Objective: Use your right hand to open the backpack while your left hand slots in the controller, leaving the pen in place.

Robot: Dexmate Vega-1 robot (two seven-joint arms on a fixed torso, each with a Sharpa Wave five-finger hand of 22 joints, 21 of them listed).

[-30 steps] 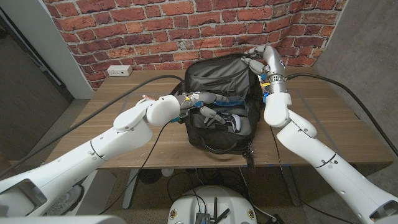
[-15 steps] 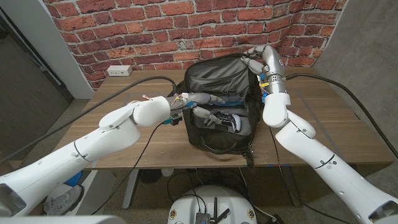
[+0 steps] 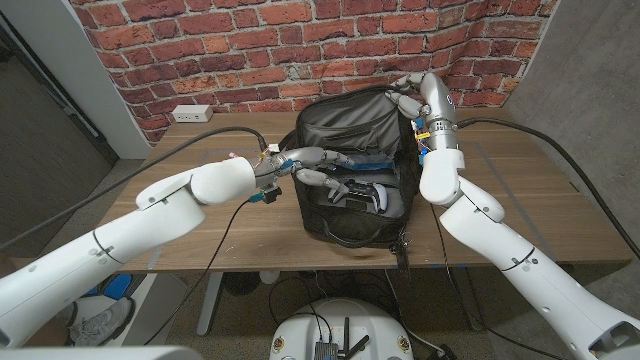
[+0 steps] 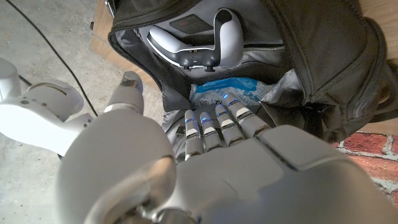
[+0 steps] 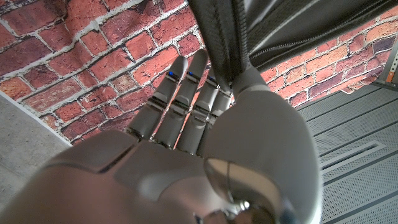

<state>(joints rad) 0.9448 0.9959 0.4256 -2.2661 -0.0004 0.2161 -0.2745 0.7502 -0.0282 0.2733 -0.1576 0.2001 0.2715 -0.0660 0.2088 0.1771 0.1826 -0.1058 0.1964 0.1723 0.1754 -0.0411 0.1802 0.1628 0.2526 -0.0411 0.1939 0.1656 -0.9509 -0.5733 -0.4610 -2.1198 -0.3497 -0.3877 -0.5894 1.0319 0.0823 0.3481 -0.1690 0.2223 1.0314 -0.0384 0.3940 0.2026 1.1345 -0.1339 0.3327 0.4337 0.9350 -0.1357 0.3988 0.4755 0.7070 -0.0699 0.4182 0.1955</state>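
Backpack (image 3: 352,160) flap gripped by right robot hand (image 3: 408,92); left robot hand (image 3: 315,165) open, empty, controller (image 3: 362,193) inside; flap slip would trap it

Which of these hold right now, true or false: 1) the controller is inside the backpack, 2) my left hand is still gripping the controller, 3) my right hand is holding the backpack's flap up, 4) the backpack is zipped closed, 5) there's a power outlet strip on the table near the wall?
1) True: the white controller lies inside the open backpack.
2) False: the left hand holds nothing; in the left wrist view its fingers are apart from the controller.
3) True: the right hand pinches the flap's edge and holds it raised.
4) False: the backpack is wide open.
5) True: a white outlet strip sits on the table by the brick wall.
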